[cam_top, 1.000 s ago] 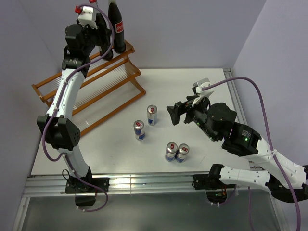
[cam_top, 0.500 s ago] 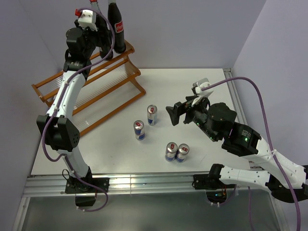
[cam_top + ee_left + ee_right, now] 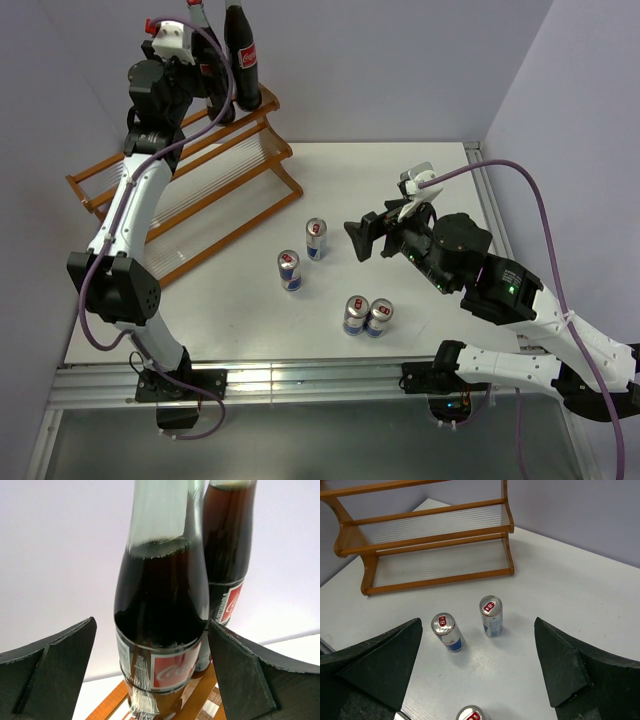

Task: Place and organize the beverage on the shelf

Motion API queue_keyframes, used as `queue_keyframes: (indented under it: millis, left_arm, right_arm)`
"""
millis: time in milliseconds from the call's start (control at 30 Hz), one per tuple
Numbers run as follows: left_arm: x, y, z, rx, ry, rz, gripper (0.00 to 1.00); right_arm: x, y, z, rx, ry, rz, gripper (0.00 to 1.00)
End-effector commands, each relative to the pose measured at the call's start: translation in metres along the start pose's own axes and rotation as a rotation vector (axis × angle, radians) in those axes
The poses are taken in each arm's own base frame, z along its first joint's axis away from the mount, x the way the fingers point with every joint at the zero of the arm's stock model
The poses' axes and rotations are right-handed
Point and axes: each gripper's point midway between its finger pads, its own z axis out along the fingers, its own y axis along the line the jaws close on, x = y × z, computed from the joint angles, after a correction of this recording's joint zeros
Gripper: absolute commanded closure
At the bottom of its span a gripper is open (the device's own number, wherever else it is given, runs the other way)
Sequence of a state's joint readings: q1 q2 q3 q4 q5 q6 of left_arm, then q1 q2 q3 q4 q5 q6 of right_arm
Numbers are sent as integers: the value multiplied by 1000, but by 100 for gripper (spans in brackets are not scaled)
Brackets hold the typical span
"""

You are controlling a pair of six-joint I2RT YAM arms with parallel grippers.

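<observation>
- Closest to the arm bases, a first can (image 3: 356,314) and a second can (image 3: 380,316) stand upright side by side on the white bench (image 3: 430,175), touching or nearly so.
- Just beyond them and to the right, the right gripper (image 3: 365,238) hangs above the bench with its jaws spread wide and nothing between them. It faces left toward the middle of the bench.
- A third can (image 3: 289,270) and a fourth can (image 3: 316,238) stand upright near each other but apart, between the pair and the shelf. The wrist view shows both of their tops.
- The shelf (image 3: 230,165) sits at the far left of the bench, its three tiers stepping up toward the back wall. The lower two tiers hold no drinks.
- On the top tier, at its right end, a nearer bottle (image 3: 160,630) and a farther bottle (image 3: 227,555) stand upright close together.
- The left gripper (image 3: 151,625) is raised to that tier. Its jaws are apart, one on each side of the nearer bottle, with a gap showing only on the left side.
</observation>
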State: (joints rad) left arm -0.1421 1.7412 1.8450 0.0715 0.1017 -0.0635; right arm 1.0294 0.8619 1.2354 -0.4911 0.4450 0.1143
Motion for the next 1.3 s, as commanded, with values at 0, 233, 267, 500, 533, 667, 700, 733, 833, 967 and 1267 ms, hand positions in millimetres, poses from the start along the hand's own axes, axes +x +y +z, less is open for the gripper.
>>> queue_keyframes:
  millis: [0, 233, 267, 500, 533, 667, 700, 733, 833, 967, 1267]
  left_arm:
    - [-49, -5, -18, 3, -113, 3, 1]
    - [-73, -19, -43, 56, -151, -39, 0]
    - [-77, -20, -46, 61, -160, -46, 1]
    - [-103, -28, -82, 69, -156, -109, 1]
    - [-104, -30, -87, 76, -146, -122, 0]
    - [-99, -37, -111, 81, -58, -186, 1]
    - [-108, -40, -125, 84, -66, -194, 1]
    - [-104, -42, -134, 75, -43, -219, 1]
    - [-100, -49, -165, 75, -19, -257, 1]
    - [-84, -58, -200, 85, 54, -297, 1]
    - [-25, -62, -245, 60, 235, -318, 0]
  right_arm:
    - [-11, 2, 2, -3, -40, 25, 0]
    - [-1, 3, 11, 12, -11, 31, 0]
    - [1, 3, 12, 16, -5, 32, 0]
    - [26, -1, 23, 74, 82, 56, 0]
    - [31, -1, 25, 82, 97, 54, 0]
    - [59, -4, 35, 131, 175, 52, 0]
    - [63, 0, 38, 123, 185, 64, 0]
    - [68, 1, 40, 121, 194, 68, 0]
    - [86, 9, 44, 89, 233, 76, 0]
    - [120, 8, 40, 93, 330, 69, 0]
    - [199, 15, -1, 1, 652, 26, 2]
